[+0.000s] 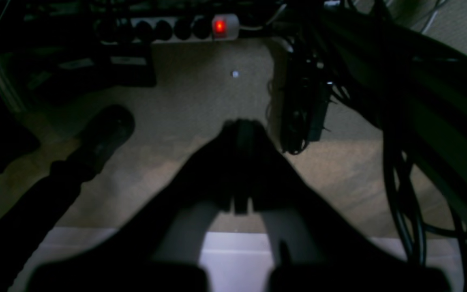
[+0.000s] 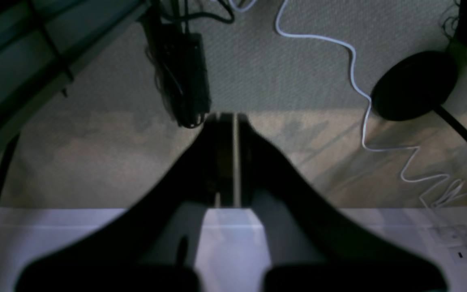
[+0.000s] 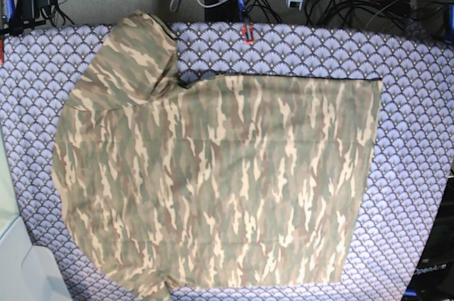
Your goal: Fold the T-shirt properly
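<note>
The T-shirt, camouflage in olive, brown and cream, lies spread flat on the table in the base view. One sleeve points to the far left, and its straight hem is on the right. A dark edge shows beside the sleeve. Both grippers appear at the top edge of the base view. In the left wrist view my left gripper is shut and empty, hanging over the floor past a white table edge. In the right wrist view my right gripper is also shut on nothing, over the floor.
A purple scallop-patterned table cloth covers the table around the shirt. A small red item sits at the far edge. On the floor are a power strip with a lit red switch, dark cables, a white cable and a black round base.
</note>
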